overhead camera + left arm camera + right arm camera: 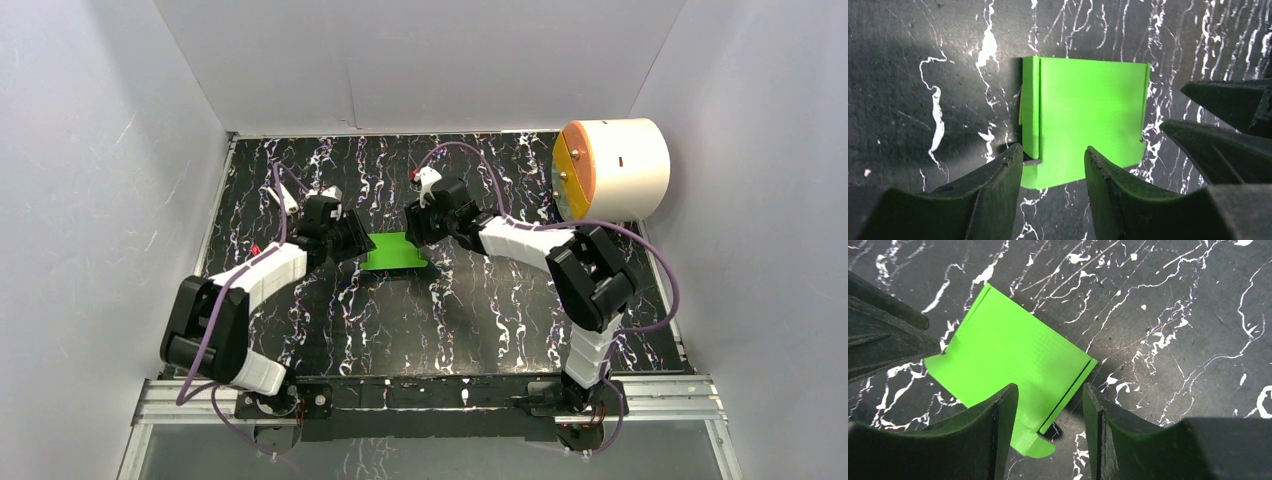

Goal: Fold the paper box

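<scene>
The paper box (393, 250) is a bright green, partly folded flat card lying on the black marbled table (440, 320) between the two arms. In the left wrist view the paper box (1088, 115) has a raised flap along its left edge. My left gripper (1053, 167) is open and empty, its jaws straddling the card's near edge. In the right wrist view the paper box (1013, 357) lies at a slant with a folded edge on the right. My right gripper (1050, 410) is open and empty over its near corner tab. In the top view the left gripper (352, 240) and right gripper (415, 228) flank the card.
A large white cylinder (615, 170) with an orange-yellow face stands at the back right of the table. White walls close in the left, back and right. A metal rail (430, 395) runs along the near edge by the arm bases.
</scene>
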You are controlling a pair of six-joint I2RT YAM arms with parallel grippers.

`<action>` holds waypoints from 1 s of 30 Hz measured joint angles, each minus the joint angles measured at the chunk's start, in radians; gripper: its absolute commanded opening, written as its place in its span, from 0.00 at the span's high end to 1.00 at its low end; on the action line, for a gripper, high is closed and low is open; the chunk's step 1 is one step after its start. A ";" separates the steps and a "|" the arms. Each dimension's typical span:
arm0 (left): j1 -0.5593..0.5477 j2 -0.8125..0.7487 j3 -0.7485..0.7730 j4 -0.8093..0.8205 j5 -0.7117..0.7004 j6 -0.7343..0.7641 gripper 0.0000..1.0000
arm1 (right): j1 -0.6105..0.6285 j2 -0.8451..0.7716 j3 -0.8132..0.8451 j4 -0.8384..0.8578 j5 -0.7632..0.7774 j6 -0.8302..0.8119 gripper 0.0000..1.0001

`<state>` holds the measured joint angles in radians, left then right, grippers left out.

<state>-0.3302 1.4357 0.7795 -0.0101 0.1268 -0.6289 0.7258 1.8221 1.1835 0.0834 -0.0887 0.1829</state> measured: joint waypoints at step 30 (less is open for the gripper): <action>0.007 0.158 0.026 -0.071 0.263 0.066 0.68 | 0.069 -0.171 -0.205 -0.158 -0.079 -0.037 0.30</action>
<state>-0.3233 1.5940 0.8059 -0.0807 0.3897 -0.5632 0.7944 1.6512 0.9787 -0.0746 -0.1677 0.1459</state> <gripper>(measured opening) 0.317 0.648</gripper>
